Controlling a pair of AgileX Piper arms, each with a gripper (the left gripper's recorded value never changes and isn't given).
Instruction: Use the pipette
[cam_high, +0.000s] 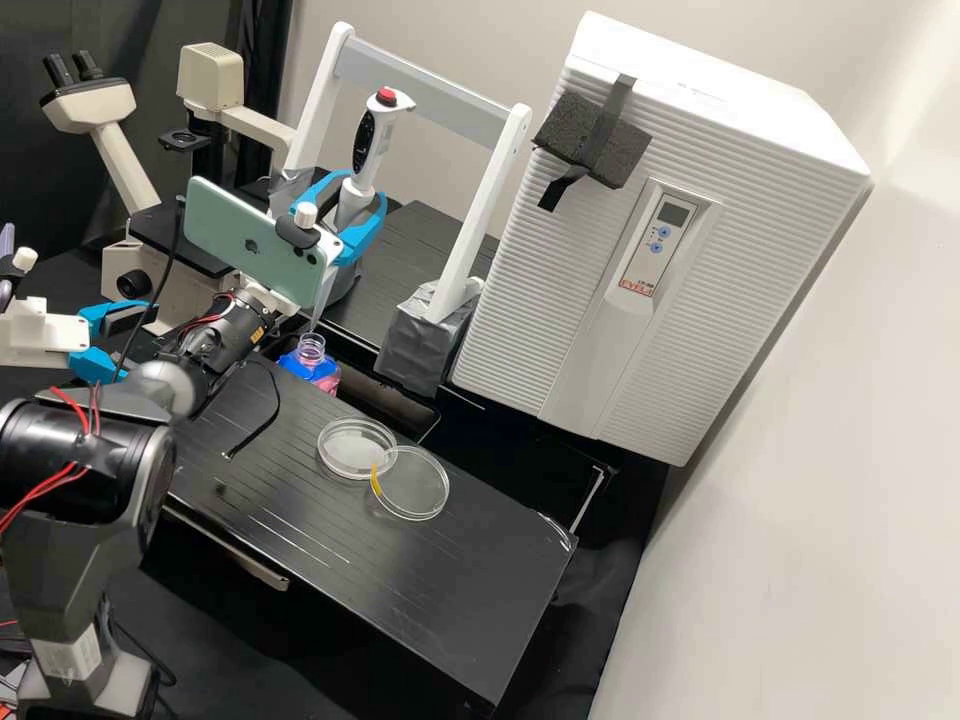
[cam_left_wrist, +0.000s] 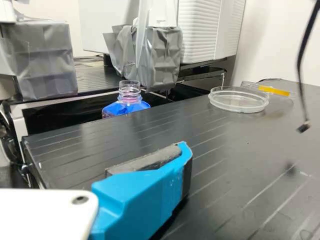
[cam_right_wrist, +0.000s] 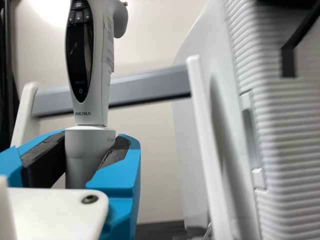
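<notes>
My right gripper (cam_high: 342, 218) (cam_right_wrist: 82, 167) is shut on the white pipette (cam_high: 366, 148) (cam_right_wrist: 91, 70), holding its lower barrel upright between the blue fingers (cam_right_wrist: 119, 172). The pipette's thin clear tip (cam_high: 317, 312) (cam_left_wrist: 141, 35) hangs just above the open neck of a small bottle of pink liquid (cam_high: 314, 362) (cam_left_wrist: 128, 100), which stands at the platform's far edge. My left gripper (cam_high: 102, 340) stands open at the platform's left end, empty, one blue finger (cam_left_wrist: 145, 195) over the black surface. Two clear petri dishes (cam_high: 355, 446) (cam_left_wrist: 238, 98) lie mid-platform, one (cam_high: 413, 483) with a yellow mark.
A large white ribbed machine (cam_high: 660, 240) stands at the right. A white frame with grey taped feet (cam_high: 428, 335) (cam_left_wrist: 150, 50) rises behind the bottle. A microscope (cam_high: 100, 120) is at the far left. A black cable (cam_high: 258, 408) trails over the platform (cam_high: 430, 580).
</notes>
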